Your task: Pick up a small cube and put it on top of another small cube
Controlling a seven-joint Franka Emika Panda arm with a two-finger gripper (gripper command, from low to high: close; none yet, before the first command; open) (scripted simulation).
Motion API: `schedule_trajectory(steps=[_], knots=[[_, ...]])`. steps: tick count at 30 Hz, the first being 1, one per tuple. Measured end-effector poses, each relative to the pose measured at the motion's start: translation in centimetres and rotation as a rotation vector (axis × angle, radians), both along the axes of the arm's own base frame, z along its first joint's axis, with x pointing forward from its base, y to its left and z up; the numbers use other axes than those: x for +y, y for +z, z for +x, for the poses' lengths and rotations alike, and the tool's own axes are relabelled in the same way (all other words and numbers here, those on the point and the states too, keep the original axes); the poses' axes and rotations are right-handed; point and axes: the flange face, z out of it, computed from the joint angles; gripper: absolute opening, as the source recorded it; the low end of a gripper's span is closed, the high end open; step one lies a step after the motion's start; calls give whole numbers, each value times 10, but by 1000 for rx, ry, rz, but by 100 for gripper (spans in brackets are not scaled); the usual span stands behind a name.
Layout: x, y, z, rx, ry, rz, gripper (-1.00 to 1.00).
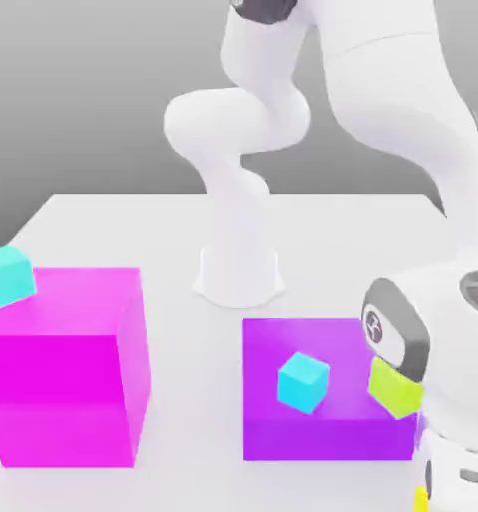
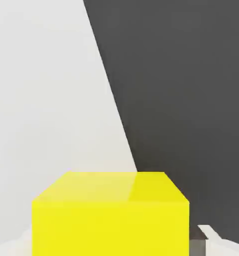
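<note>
A small yellow cube [image 2: 110, 215] sits on the white table close to its edge; in the exterior view a sliver of the yellow cube [image 1: 420, 498] shows at the bottom right. My gripper [image 2: 114, 244] is down over it, with a gap between the cube and the pale finger at the hand view's right, not shut on the cube. My hand [image 1: 458, 470] hangs low at the exterior view's right. A small cyan cube [image 1: 303, 382] and a lime cube [image 1: 395, 388] rest on a flat purple block [image 1: 283, 435]. Another cyan cube [image 1: 7, 275] sits on a tall magenta block [image 1: 68, 400].
The arm's base [image 1: 240, 275] stands mid-table behind the purple block. The table edge [image 2: 122, 130] runs just beyond the yellow cube, with dark floor past it. Bare white table [image 1: 198, 400] lies between the two big blocks.
</note>
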Motion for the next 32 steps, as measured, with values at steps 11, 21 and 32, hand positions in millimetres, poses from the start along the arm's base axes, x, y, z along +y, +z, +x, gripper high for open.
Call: schedule_trajectory(steps=[11, 21, 32], knots=[[-211, 156, 12, -6, -602, 0, -100], [-432, 264, -107, -3, -1331, 3, -100], [-494, 237, -183, 1, -1624, 6, 100]])
